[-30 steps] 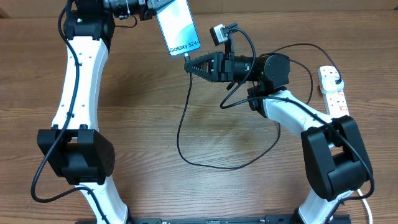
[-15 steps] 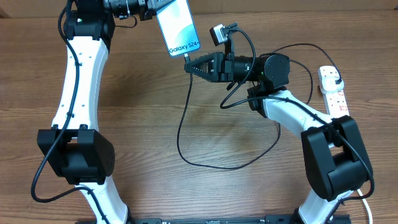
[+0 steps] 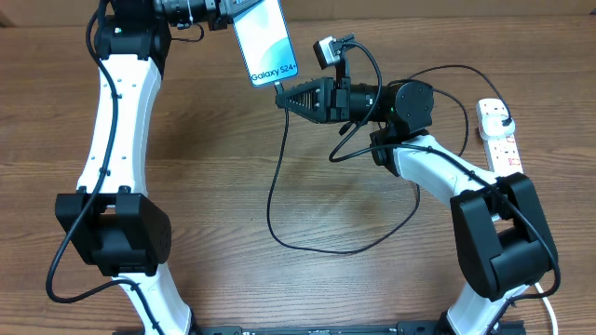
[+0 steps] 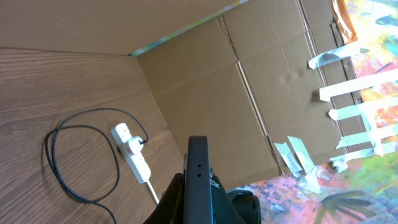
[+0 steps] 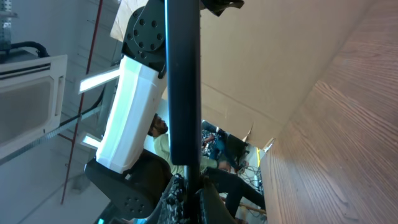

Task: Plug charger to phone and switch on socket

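Jaws tight: left gripper [image 3: 226, 11] on phone [image 3: 265, 42], right gripper [image 3: 282, 96] on charger [image 3: 275, 186] tip at phone's base.

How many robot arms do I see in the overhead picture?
2. The left arm stands at the left, the right arm at the right. None seems hidden.

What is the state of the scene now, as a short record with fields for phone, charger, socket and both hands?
phone: screen lit, held at far side of table
charger: tip at the phone's lower edge; cable loops across table
socket: right side of table, a plug in it; switch position not readable
left hand: shut on phone
right hand: shut on charger tip
tip fully in: cannot tell
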